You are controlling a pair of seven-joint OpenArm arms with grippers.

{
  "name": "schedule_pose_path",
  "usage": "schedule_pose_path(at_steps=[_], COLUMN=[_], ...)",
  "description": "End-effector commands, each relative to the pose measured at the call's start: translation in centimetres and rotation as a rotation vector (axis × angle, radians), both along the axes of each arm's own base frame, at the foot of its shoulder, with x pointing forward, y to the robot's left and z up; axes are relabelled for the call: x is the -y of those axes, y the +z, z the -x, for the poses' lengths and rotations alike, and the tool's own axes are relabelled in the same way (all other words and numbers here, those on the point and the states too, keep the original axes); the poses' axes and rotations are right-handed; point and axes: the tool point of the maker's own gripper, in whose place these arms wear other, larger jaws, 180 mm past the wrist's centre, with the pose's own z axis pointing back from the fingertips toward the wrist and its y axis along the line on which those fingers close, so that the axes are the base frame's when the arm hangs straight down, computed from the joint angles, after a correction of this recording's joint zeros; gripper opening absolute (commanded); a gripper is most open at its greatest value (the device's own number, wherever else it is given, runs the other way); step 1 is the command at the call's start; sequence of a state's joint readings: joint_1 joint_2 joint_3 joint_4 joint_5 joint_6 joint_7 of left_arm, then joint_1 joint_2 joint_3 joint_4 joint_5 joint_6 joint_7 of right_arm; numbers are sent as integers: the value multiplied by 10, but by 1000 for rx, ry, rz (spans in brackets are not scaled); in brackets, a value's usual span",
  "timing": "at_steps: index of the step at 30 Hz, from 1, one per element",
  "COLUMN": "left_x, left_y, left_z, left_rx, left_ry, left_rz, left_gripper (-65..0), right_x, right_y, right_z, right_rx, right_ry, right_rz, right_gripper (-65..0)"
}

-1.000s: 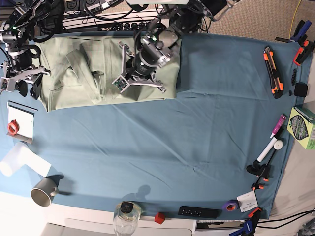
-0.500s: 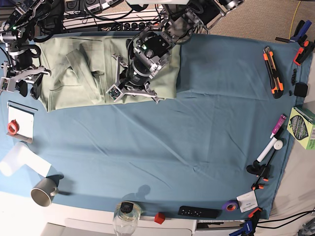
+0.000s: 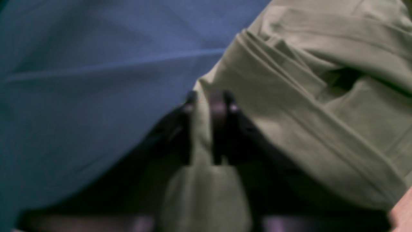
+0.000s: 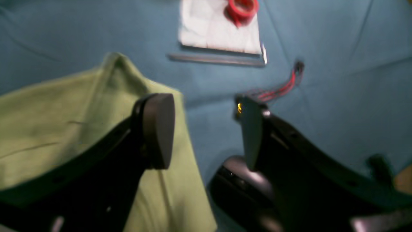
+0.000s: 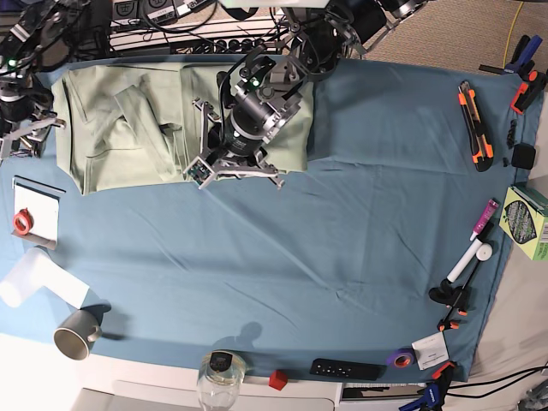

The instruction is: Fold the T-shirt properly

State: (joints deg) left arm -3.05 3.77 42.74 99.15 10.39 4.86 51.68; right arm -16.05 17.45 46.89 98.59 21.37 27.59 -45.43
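Sage shirt (image 5: pixel 128 128) lies at upper left on the blue cloth (image 5: pixel 342 231); my left gripper (image 3: pixel 207 106) hovers empty above its edge, slightly open. My right gripper (image 4: pixel 206 129) gapes wide and empty at the shirt's corner, ready, I judge, to take it.

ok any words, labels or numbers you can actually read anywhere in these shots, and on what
None can be read.
Green box at the table's right edge: printed pattern, too small to read.
White card by the purple tape: marks too small.
White sheet under the red tape: blurred, no text legible.
T-shirt: no lettering visible.
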Motion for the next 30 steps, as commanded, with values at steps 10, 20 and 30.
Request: schedule_pose_path(at_steps=[10, 20, 30], left_x=[6, 6, 6], left_y=[17, 16, 16], left_z=[-6, -5, -5], left_rx=[44, 41, 41], left_ry=[2, 2, 2], left_rz=[36, 36, 36], left_gripper=[-409, -409, -409], right_x=[-11, -29, -57], right_y=[-52, -70, -85], right_z=[-16, -16, -21], right_rx=[-1, -76, -154], right_ry=[78, 119, 202], right_rz=[-438, -476, -492], right_gripper=[-293, -293, -294])
